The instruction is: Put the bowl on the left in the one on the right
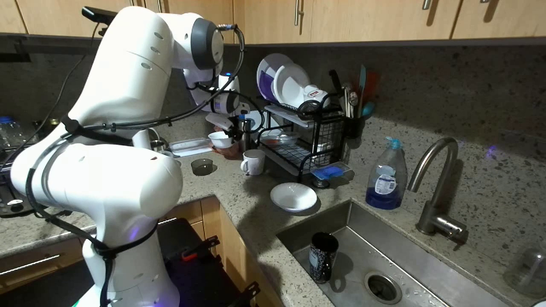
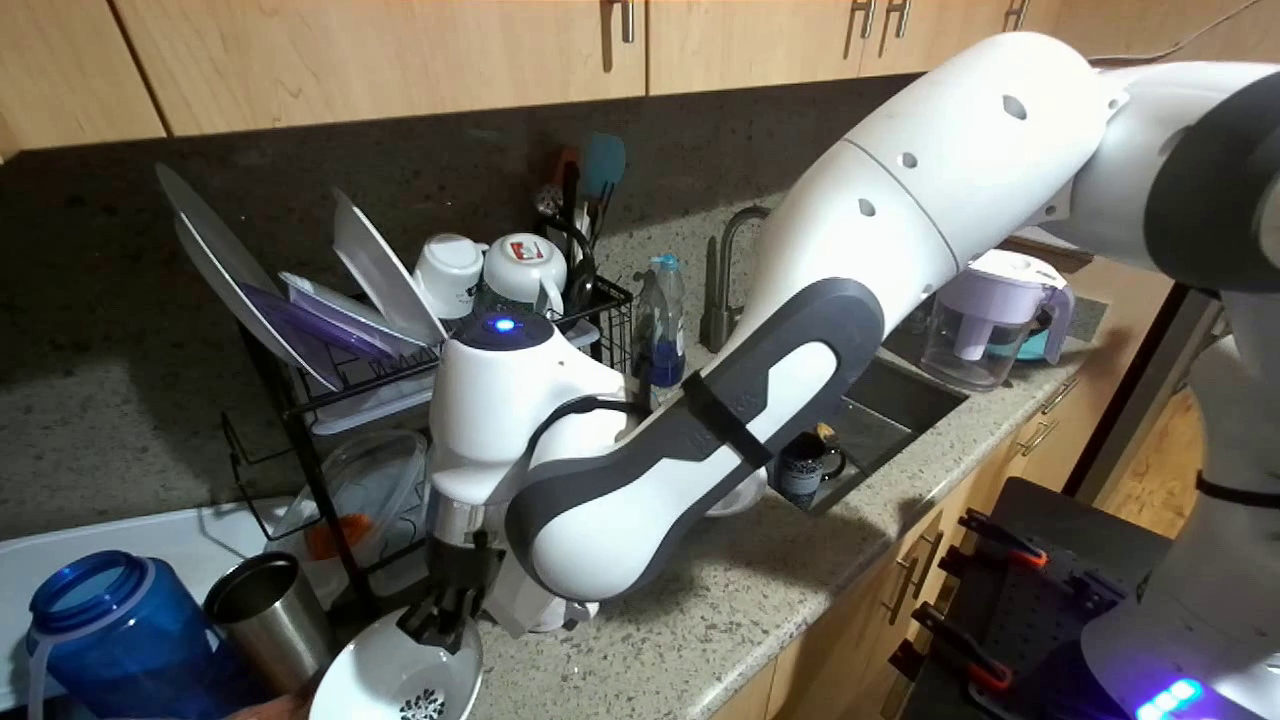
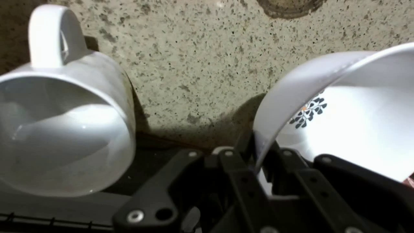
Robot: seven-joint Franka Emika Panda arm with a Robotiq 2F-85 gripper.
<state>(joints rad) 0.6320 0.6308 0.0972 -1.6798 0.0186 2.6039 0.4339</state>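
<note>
A white bowl (image 1: 220, 140) with a small dark floral print inside is at my gripper (image 1: 235, 128). In the wrist view my gripper (image 3: 258, 145) has its fingers on both sides of the rim of this bowl (image 3: 352, 129), shut on it. The held bowl (image 2: 385, 675) also shows, tilted, at the bottom of an exterior view, under the gripper (image 2: 442, 622). The right-hand bowl (image 1: 293, 197), white and wide, stands on the counter beside the sink. It is mostly hidden behind the arm in an exterior view (image 2: 742, 496).
A white mug (image 1: 254, 162) stands between the two bowls, close to my gripper in the wrist view (image 3: 64, 136). A black dish rack (image 1: 315, 140) stands behind. A steel cup (image 2: 270, 610) and blue bottle (image 2: 130, 640) are near the held bowl. The sink (image 1: 354, 256) holds a dark mug.
</note>
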